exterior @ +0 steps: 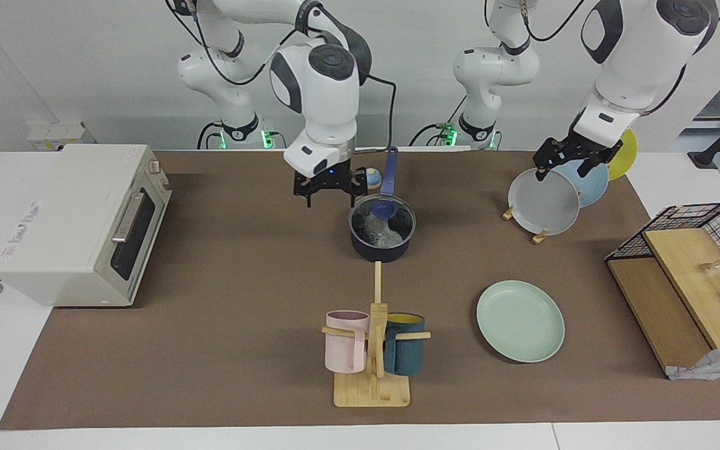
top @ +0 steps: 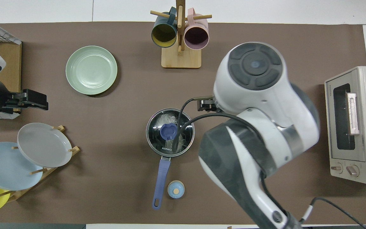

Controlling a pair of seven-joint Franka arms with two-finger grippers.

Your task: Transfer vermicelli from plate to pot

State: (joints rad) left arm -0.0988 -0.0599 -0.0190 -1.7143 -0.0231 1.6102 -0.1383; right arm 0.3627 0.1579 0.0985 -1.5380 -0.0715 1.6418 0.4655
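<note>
The dark pot (exterior: 382, 244) with its long blue handle (exterior: 389, 170) stands mid-table and also shows in the overhead view (top: 170, 152). A glass lid with a blue knob (exterior: 384, 209) lies on it. The white, wispy vermicelli (exterior: 377, 230) show through the lid, inside the pot, also in the overhead view (top: 165, 118). The mint-green plate (exterior: 520, 320) is bare and lies farther from the robots, toward the left arm's end. My right gripper (exterior: 331, 199) is open and empty, just beside the pot. My left gripper (exterior: 563, 173) is open and empty over the plate rack.
A rack with a grey plate (exterior: 544, 201), a light-blue and a yellow plate stands near the left arm. A mug stand (exterior: 372, 350) holds pink and teal mugs. A toaster oven (exterior: 82, 222), a wire basket with boards (exterior: 688, 275) and a small blue knobbed lid (top: 175, 189) are also here.
</note>
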